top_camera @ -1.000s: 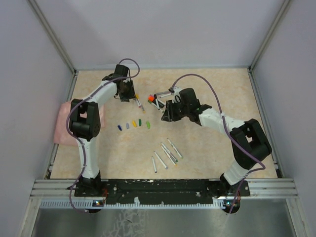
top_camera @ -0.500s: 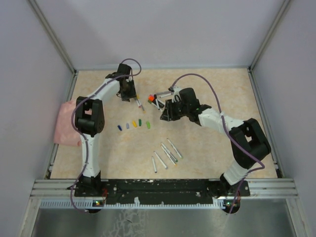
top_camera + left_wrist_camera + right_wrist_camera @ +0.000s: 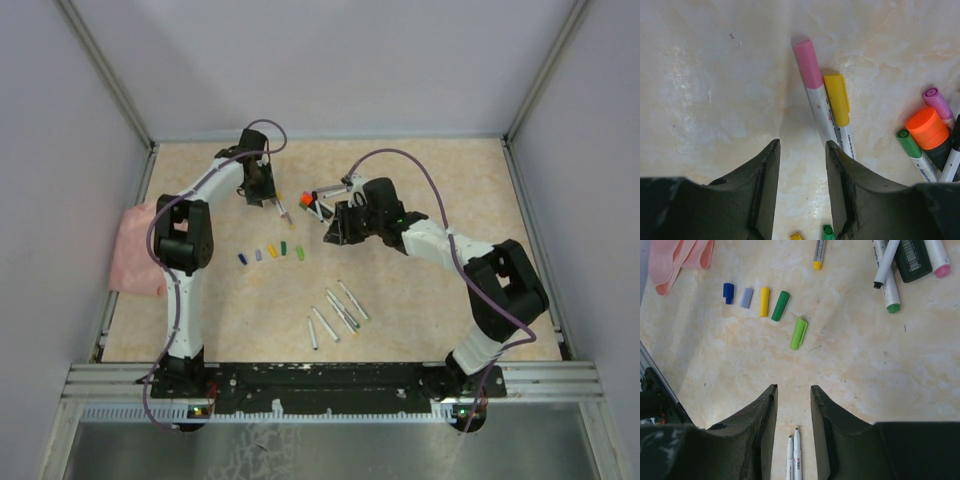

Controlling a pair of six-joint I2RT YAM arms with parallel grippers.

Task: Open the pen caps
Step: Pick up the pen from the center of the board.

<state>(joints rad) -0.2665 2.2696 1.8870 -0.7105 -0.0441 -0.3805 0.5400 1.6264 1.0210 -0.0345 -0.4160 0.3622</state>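
— Left gripper [image 3: 801, 145]: how is it held?
— Spread, empty, aimed just beside the pink-capped white marker pen [image 3: 812, 82], presumably so its cap can be pinched.
— Right gripper [image 3: 792, 388]?
— Parted, empty, held above loose coloured plastic caps [image 3: 764, 301].

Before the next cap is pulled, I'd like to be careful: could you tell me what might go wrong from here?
The pink-capped pen and yellow-capped pen lie side by side ahead of the open left gripper; closing could catch both or nudge one away.
The loose light-green cap lies ahead of the right gripper; a low sweep might scatter it.
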